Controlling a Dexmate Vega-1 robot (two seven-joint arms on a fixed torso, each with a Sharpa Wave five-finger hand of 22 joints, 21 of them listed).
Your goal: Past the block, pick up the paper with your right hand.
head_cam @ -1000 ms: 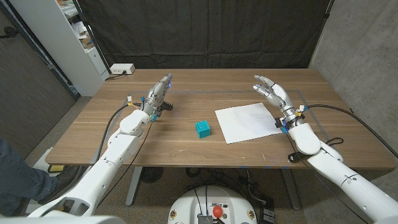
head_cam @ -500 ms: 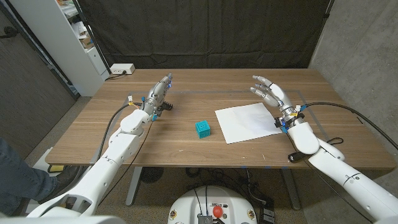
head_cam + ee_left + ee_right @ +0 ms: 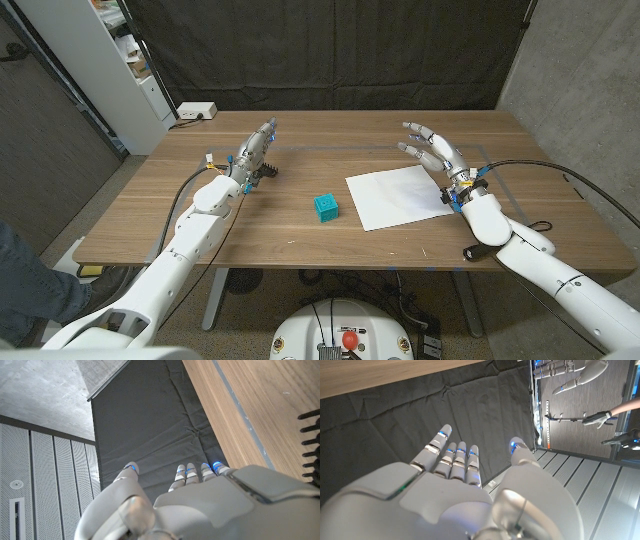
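A white sheet of paper [image 3: 400, 196] lies on the wooden table [image 3: 300, 235], right of centre. A small teal block [image 3: 325, 207] stands just left of the paper's near corner. My right hand [image 3: 434, 150] hovers over the paper's far right corner, fingers spread and reaching away, holding nothing. In the right wrist view the palm side of that hand [image 3: 450, 490] shows with fingers apart against the dark curtain. My left hand [image 3: 256, 147] is at the table's far left part, fingers extended and empty. Its palm side shows in the left wrist view.
A small black object [image 3: 268, 169] lies by my left hand. A white power box [image 3: 196, 111] sits at the table's far left corner. A black curtain [image 3: 330, 50] hangs behind the table, a white shelf [image 3: 120, 60] at the left. A person's leg [image 3: 30, 285] shows at bottom left.
My right hand has shifted slightly left and forward over the paper's far right corner. The left hand, block and paper have not moved.
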